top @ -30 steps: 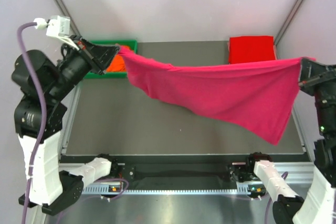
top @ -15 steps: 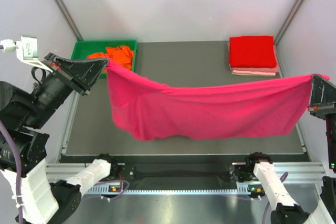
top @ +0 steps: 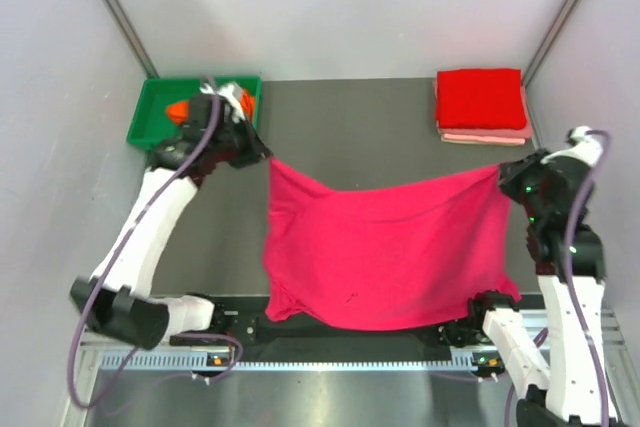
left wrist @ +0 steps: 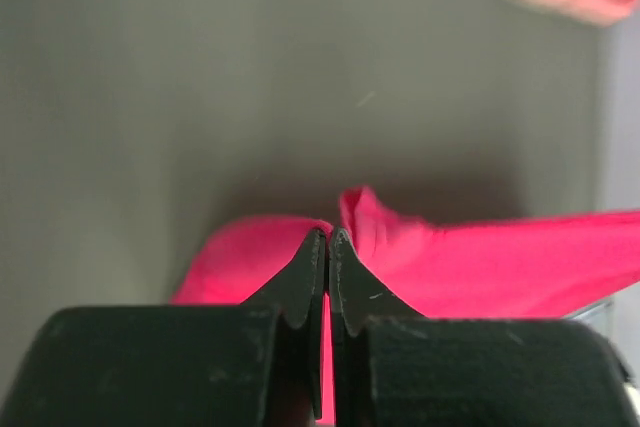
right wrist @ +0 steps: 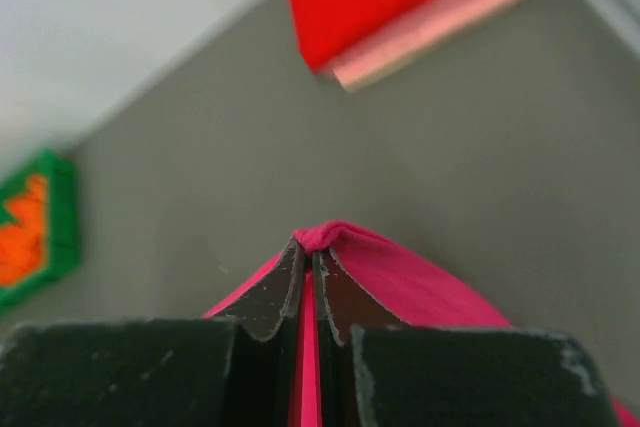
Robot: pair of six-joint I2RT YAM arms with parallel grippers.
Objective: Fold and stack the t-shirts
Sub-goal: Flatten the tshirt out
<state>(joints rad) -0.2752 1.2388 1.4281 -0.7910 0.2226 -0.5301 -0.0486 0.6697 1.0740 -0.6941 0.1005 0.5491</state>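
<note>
Left hand (top: pixel 262 155) is clenched on one top corner of the magenta-pink t-shirt (top: pixel 385 247), with the cloth pinched between its closed fingertips (the left wrist view shows this clearly). Right hand (top: pixel 505 172) is clamped tight on the opposite top corner, and a small bunch of cloth sticks out past the tips. The shirt is stretched between the two hands over the middle of the counter (top: pixel 370 127). Its top edge sags slightly and the rest spreads toward the near edge, where the hem covers part of the front rail (top: pixel 300 362) between the arm bases. I cannot tell how much of it rests on the counter.

In the far right corner, the bright red t-shirt (top: pixel 480 97) is folded and lies on top of the folded pale pink t-shirt (top: pixel 485 135), with only the edge of the pink one showing. In the far left corner, the green tray (top: pixel 150 112) holds the crumpled orange t-shirt (top: pixel 178 109), which the left arm partly hides.
</note>
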